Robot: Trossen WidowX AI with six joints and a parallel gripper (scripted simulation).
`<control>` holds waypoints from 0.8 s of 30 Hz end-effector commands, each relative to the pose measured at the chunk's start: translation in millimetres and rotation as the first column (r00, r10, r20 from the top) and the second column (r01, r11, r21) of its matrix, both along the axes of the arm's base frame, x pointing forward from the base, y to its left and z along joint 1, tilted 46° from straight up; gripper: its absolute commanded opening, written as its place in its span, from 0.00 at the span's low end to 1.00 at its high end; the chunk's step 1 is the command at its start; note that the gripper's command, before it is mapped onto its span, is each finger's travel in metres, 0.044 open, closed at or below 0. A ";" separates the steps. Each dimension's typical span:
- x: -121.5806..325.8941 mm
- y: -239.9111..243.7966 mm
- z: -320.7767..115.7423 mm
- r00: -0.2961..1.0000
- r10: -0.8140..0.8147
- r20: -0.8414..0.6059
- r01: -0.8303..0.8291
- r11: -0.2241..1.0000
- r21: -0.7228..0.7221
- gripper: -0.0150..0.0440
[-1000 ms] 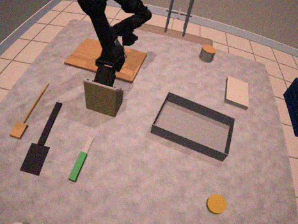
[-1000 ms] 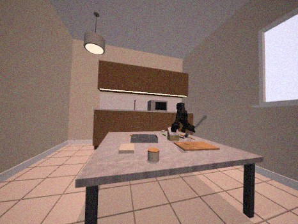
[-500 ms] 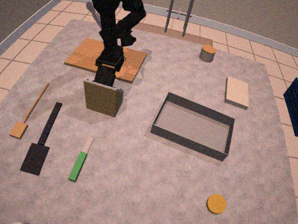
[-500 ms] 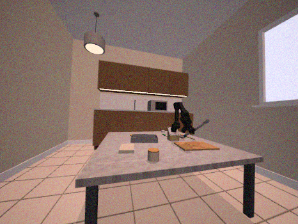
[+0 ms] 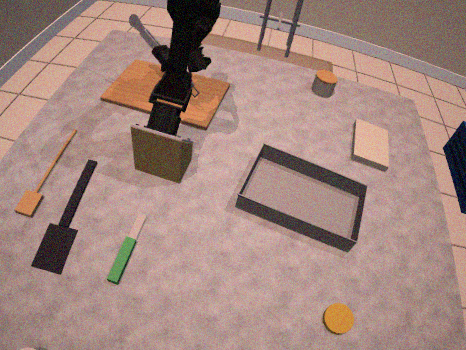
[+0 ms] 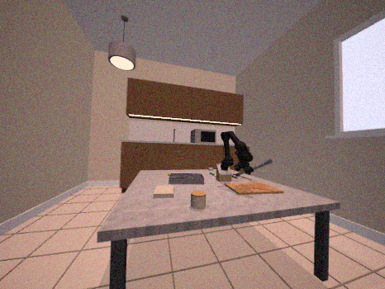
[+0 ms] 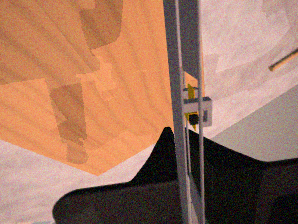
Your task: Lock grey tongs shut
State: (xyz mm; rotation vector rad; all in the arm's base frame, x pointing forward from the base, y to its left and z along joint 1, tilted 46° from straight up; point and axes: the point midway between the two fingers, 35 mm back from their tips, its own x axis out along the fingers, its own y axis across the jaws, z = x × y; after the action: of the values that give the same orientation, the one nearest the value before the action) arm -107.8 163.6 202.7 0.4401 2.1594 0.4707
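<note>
The grey tongs [image 5: 145,33] [image 6: 264,163] [image 7: 184,30] are held in the air above the wooden board [image 5: 122,86] [image 6: 254,188] [image 7: 30,105], tilted, with their far end raised. Their two arms lie close together in the wrist view, where a yellow part and a small grey block show between and beside them. My gripper [image 5: 161,54] [image 6: 250,170] [image 7: 172,132] is shut on the tongs. The arm hides part of them in the top view. Whether the lock has caught I cannot tell. The roasting tin [image 5: 295,223] [image 6: 186,180] is empty.
The arm stands on an olive box [image 5: 160,156] [image 6: 224,177]. A wooden turner [image 5: 29,203], a black spatula [image 5: 55,249] and a green-handled tool [image 5: 122,260] lie nearby. A yellow disc [image 5: 339,318], a beige block [image 5: 371,144] [image 6: 163,191] and an orange-topped can [image 5: 324,86] [image 6: 198,201] stand farther off.
</note>
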 end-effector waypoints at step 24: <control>-3.0 6.6 -2.7 0.954 -0.170 0.245 0.176 0.984 -0.001 0.00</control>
State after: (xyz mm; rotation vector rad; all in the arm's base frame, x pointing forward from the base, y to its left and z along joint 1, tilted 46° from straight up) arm -110.1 169.5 197.3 0.5071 1.8924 0.3767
